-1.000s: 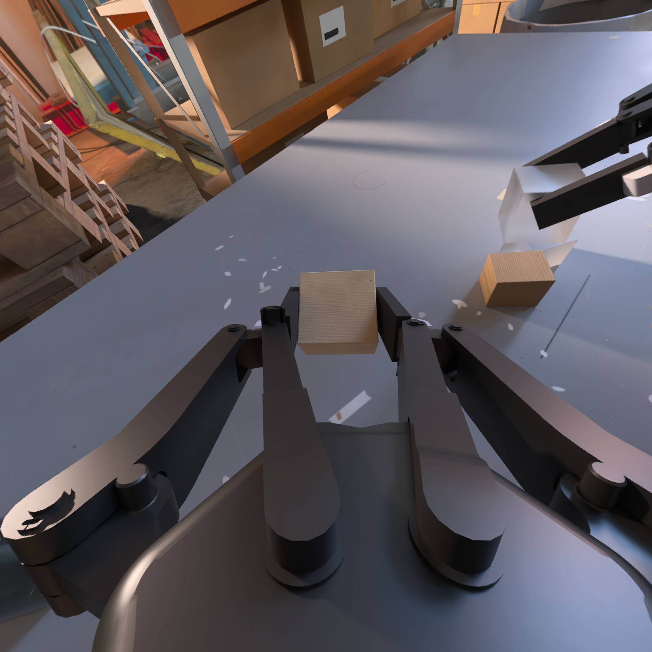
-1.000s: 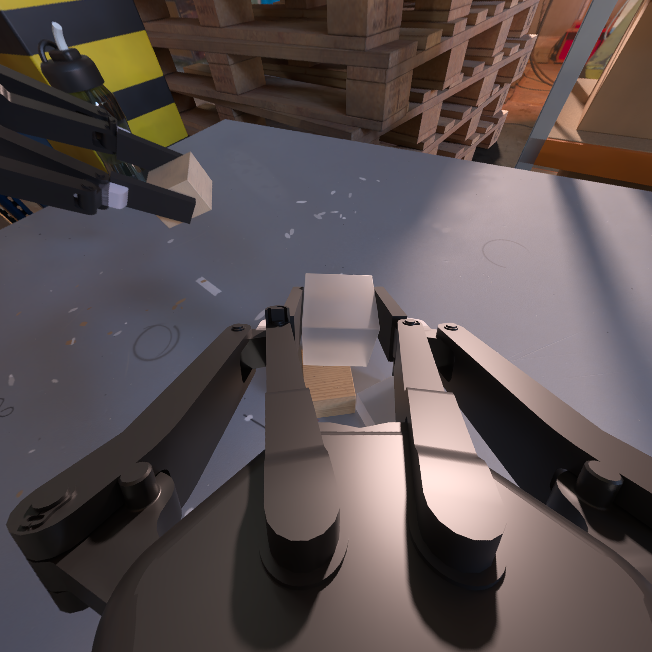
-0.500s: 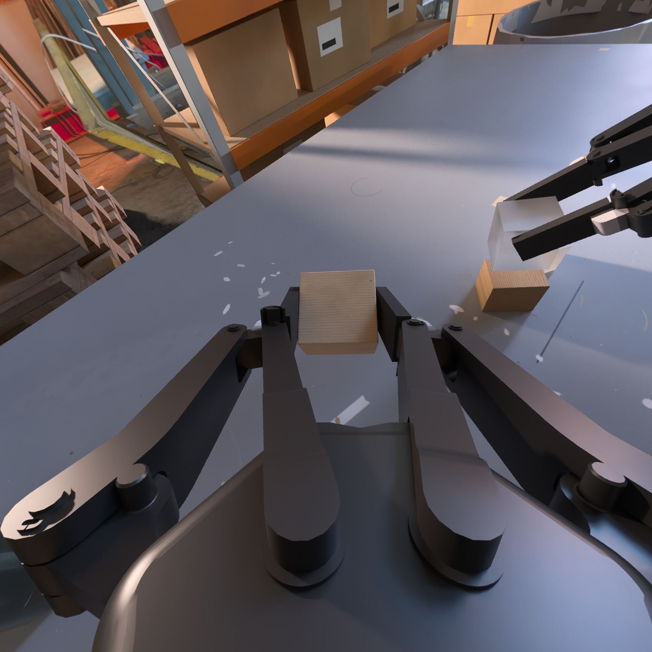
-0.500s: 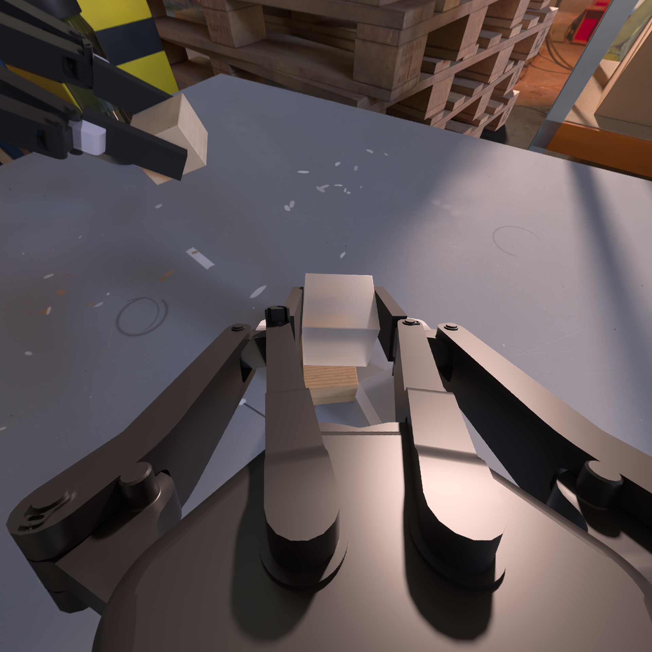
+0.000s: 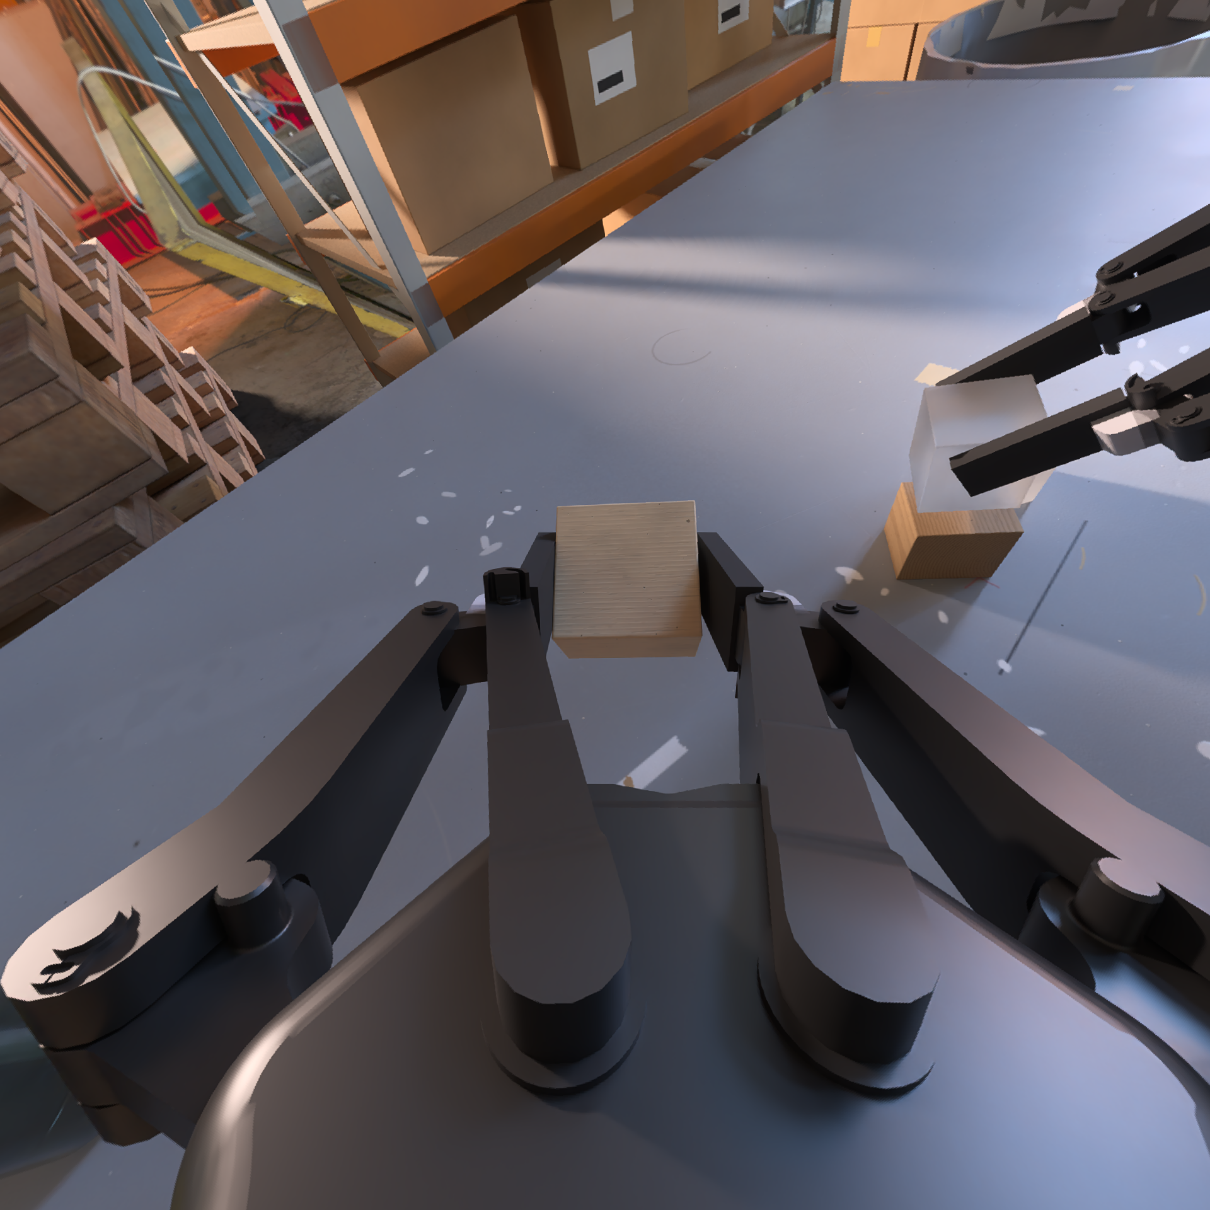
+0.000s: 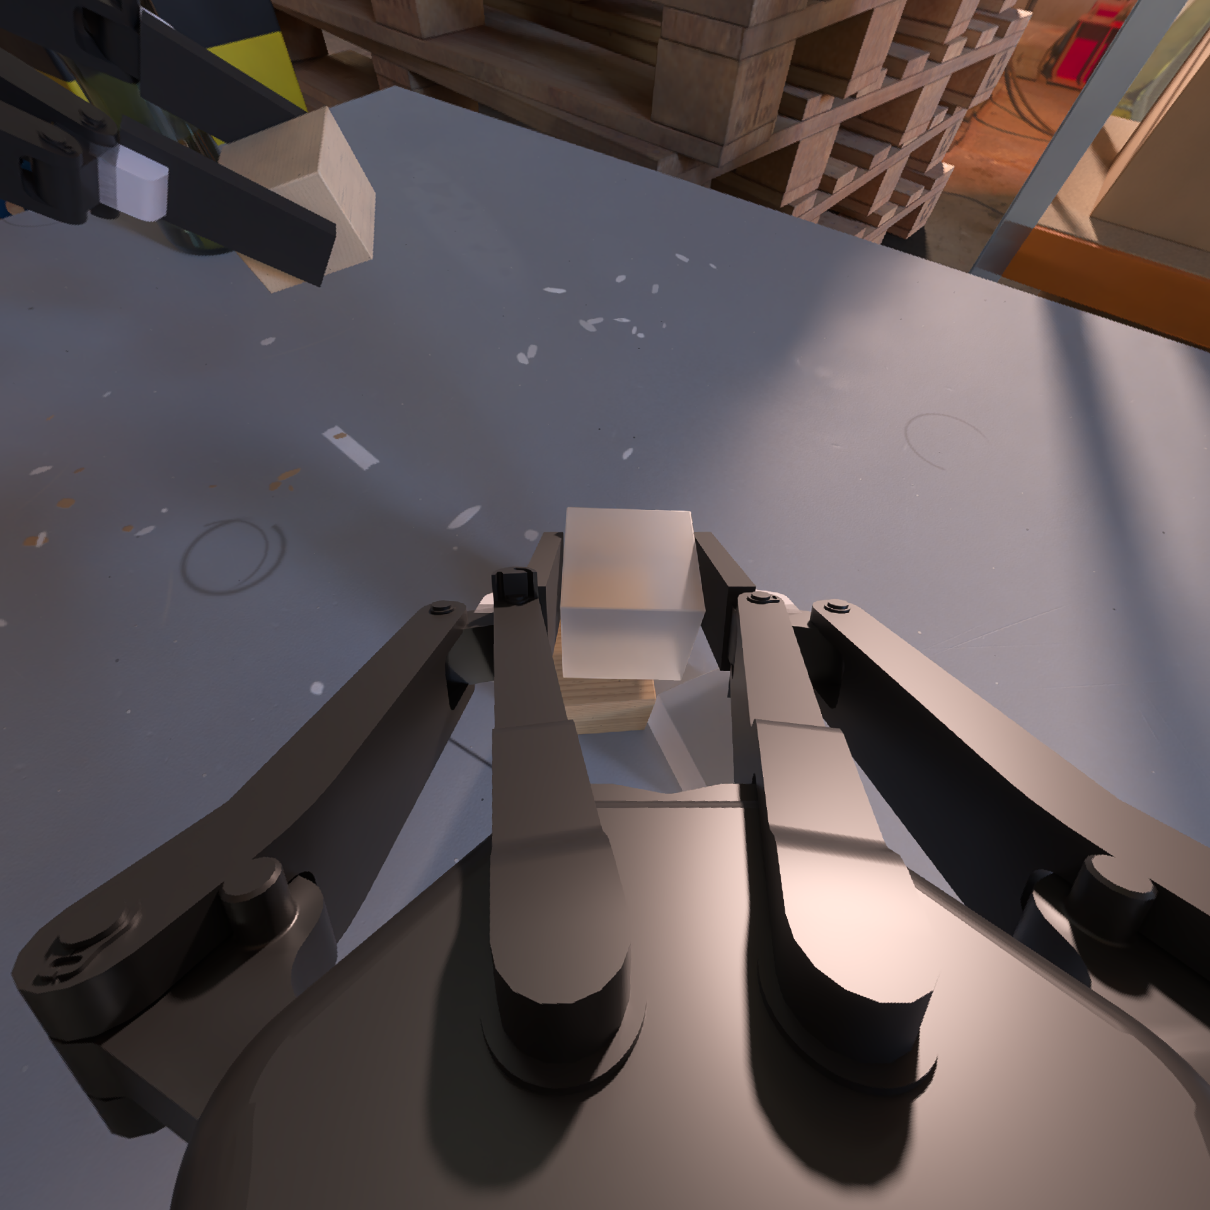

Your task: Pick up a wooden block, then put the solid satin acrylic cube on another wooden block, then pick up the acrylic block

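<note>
- The right gripper is clamped on the frosted acrylic cube, one finger pad flat on each side face, so the cube sits dead centre in the claw rather than off to either side.
- Directly under the cube lies the second wooden block, resting on the grey table. In the left wrist view the cube appears to sit on the block's top, shifted a little toward the block's far right edge; whether the faces are fully in contact cannot be told.
- The relation that matters is vertical: cube above block, claw around cube. Judged from this, the placing step is at or near its end, and the next move calls for a release, then a straight withdrawal of the open claw.
- The overhang is a risk: a sideways nudge on opening could tip the cube off.
- Farther off, the left gripper is closed on the first wooden block, held clear above the table and well apart from the stack.
- The right arm is plainly the nearer one for the cube.
</note>
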`<state>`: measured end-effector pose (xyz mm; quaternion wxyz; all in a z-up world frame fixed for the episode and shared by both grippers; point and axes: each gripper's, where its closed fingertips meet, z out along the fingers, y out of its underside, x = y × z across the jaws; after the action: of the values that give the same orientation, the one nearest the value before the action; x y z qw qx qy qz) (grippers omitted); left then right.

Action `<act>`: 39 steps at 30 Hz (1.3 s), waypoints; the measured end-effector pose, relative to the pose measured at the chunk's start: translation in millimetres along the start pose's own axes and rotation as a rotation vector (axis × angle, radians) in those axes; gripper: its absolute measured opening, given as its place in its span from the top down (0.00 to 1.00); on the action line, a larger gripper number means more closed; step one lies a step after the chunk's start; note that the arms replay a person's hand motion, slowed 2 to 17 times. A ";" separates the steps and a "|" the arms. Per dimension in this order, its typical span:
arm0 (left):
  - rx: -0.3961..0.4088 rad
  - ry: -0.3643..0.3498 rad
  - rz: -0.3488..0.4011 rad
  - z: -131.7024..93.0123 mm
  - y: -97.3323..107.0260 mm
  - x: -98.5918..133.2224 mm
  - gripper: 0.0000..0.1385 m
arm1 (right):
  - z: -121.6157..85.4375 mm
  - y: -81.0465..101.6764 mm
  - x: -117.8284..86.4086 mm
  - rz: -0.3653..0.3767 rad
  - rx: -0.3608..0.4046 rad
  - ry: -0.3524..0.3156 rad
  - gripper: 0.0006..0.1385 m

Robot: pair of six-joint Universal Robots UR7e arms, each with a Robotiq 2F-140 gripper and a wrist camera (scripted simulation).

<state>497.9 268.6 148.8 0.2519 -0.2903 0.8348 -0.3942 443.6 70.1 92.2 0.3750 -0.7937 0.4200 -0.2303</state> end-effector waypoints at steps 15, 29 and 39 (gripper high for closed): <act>-0.005 -0.004 0.003 0.3 0.6 -1.0 0.60 | -3.0 5.8 -3.7 0.020 0.012 -0.036 0.63; 0.004 0.003 0.002 -0.3 -1.4 0.4 0.60 | -5.1 1.9 -2.9 -0.004 0.039 -0.027 0.63; -0.001 -0.005 0.013 -0.7 -2.0 1.1 0.60 | -3.9 2.6 -6.1 -0.033 0.024 -0.029 0.63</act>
<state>497.3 267.2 150.6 0.2562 -0.2861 0.8362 -0.3914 436.3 72.7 92.2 0.3868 -0.7992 0.3985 -0.2300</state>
